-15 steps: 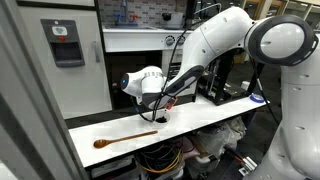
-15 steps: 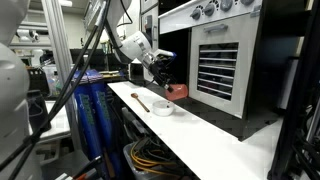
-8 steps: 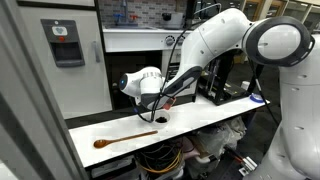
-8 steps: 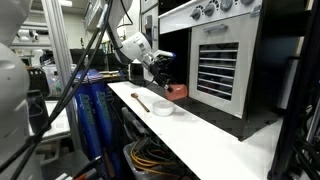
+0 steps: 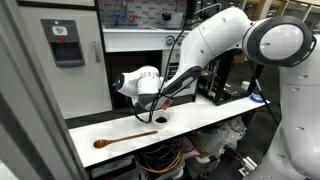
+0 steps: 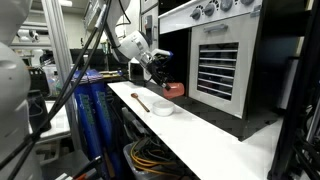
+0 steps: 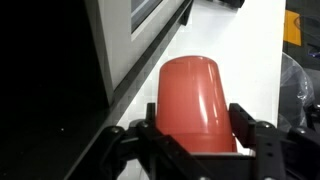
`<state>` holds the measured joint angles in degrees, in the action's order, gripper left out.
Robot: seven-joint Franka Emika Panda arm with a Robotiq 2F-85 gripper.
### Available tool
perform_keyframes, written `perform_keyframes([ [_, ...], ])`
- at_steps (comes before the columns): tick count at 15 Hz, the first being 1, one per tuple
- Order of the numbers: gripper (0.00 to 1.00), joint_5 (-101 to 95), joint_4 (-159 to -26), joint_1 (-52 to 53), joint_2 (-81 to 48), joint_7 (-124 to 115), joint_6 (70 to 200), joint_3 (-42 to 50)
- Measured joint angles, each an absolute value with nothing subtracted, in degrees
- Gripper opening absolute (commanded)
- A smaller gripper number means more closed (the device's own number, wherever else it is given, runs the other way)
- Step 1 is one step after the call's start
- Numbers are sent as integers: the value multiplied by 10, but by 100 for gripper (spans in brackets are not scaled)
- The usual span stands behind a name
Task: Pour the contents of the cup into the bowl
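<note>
"Gripper (image 7: pixel 197 128) first. What has it got?"

"Its jaws are drawn in on the cup (image 7: pixel 195 90), with one finger (image 7: pixel 150 130) against each side of the red wall. The robot looks to have it held, and the jaws stand only as wide as the cup allows."

"Which way does the cup lie?"

"In the wrist view its long axis runs straight away from the camera, out past the fingertips. In an exterior view the cup (image 6: pixel 175 90) looks tipped rather than upright, just above the counter (image 6: pixel 205 135). Its mouth is not shown, so what is inside cannot be told."

"And the bowl from there?"

"The bowl (image 6: pixel 162 108) stands on the counter just beside the held cup, on its near side and a little left. Seen from the other side, the bowl (image 5: pixel 162 118) sits low, right under the wrist. So the pour probably turns on a short carry near-left — until the cup's rim is over the bowl — and then a roll of the wrist."

"How many of each?"

"One arm, one cup, one bowl. There is also one spoon (image 6: pixel 141 101) — lying flat near the bowl's left. Farthest back, the oven front (image 6: pixel 222 70) rises close behind the cup."
</note>
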<state>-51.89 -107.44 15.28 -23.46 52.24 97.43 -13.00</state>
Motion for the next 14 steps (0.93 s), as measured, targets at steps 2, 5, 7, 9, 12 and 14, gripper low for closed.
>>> perform_keyframes([
  [2, 47, -525, -1074, 159, -235, 522, 974, -134],
  [5, 47, -533, -1074, 170, -236, 522, 972, -137],
  [7, 47, -536, -1074, 176, -238, 522, 969, -140],
  [9, 47, -536, -1074, 179, -240, 522, 967, -142],
  [12, 47, -533, -1074, 178, -240, 522, 964, -144],
  [14, 47, -527, -1074, 173, -239, 522, 963, -143],
])
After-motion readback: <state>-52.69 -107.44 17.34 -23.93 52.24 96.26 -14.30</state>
